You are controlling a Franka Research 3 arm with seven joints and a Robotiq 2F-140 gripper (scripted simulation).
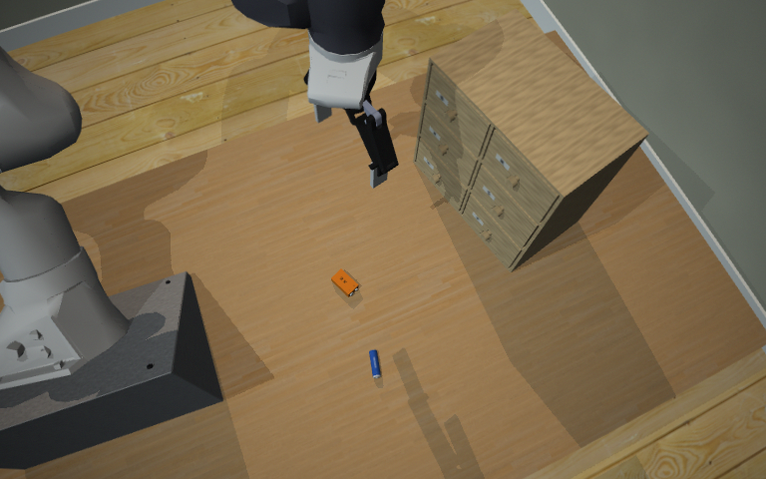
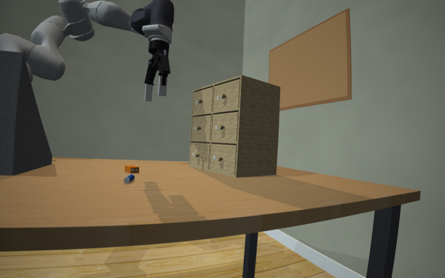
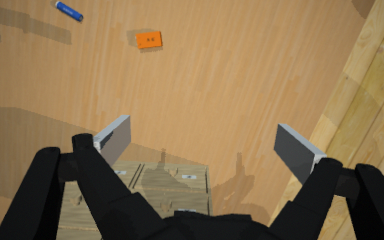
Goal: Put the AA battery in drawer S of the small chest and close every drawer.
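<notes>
The AA battery (image 1: 374, 362) (image 2: 128, 179) (image 3: 69, 11) is a small blue cylinder lying on the table, well out in front of the chest. The small wooden chest (image 1: 531, 107) (image 2: 257, 127) (image 3: 165, 190) has six drawers in two columns, all pushed in. Their labels are too small to read. My gripper (image 1: 351, 146) (image 2: 154, 92) (image 3: 203, 132) is open and empty. It hangs high above the table, just in front of the chest's front and far from the battery.
An orange 9 V battery (image 1: 345, 281) (image 2: 131, 169) (image 3: 149, 39) lies near the AA battery. The robot's dark base (image 1: 141, 361) (image 2: 16, 114) stands at the table's left. The table edge runs close behind the chest.
</notes>
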